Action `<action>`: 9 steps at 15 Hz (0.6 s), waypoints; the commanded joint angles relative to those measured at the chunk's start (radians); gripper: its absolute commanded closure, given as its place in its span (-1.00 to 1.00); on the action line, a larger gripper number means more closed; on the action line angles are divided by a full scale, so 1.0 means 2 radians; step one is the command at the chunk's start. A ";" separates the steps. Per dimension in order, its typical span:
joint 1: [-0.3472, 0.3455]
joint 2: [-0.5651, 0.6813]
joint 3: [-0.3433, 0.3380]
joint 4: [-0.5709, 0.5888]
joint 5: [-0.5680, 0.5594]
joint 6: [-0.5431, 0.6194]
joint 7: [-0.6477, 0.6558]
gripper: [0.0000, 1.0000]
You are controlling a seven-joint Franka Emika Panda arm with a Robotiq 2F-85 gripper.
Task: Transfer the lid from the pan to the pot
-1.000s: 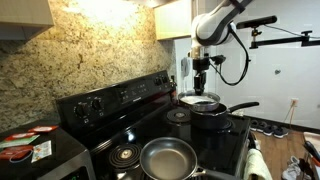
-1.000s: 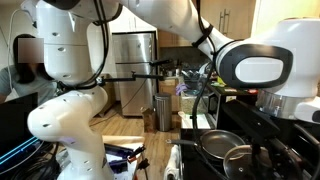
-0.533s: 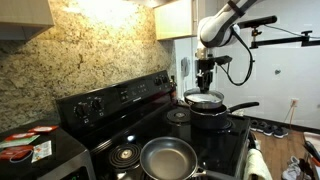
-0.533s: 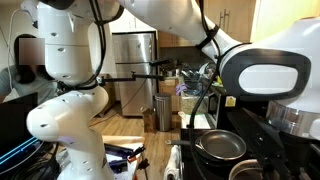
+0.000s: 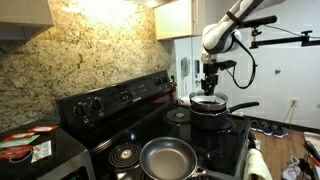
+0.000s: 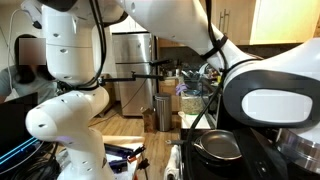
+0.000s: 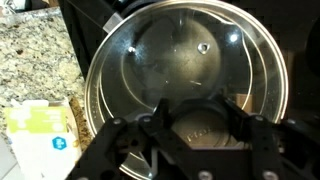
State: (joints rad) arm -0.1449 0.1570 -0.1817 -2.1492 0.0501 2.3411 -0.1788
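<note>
My gripper (image 5: 209,89) is shut on the central knob of the clear glass lid (image 5: 208,100). It holds the lid level right over the small black pot (image 5: 212,121) on the stove's far burner; I cannot tell if the rim touches the pot. In the wrist view the lid (image 7: 180,50) fills the frame, and the fingers (image 7: 200,125) clasp the knob at the bottom. The lid also shows low in an exterior view (image 6: 220,146). The silver pan (image 5: 168,158) sits uncovered on the near burner, well away from the gripper.
The black stove (image 5: 120,100) has a raised knob panel against the granite backsplash (image 5: 90,50). The pot's long handle (image 5: 243,107) points away from the wall. A counter with red and white items (image 5: 25,148) lies beside the stove. A yellow-green packet (image 7: 40,135) lies next to the pot.
My gripper has carried the lid a little sideways towards the middle of the pot and slightly lower. The pan and the pot have not moved.
</note>
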 commanded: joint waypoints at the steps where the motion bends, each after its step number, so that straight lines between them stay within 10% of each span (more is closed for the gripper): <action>1: -0.009 0.005 0.003 -0.002 -0.005 0.034 0.010 0.38; 9: -0.012 0.027 0.007 0.001 -0.001 0.059 0.008 0.38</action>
State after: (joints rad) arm -0.1547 0.2101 -0.1836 -2.1515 0.0502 2.4401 -0.1780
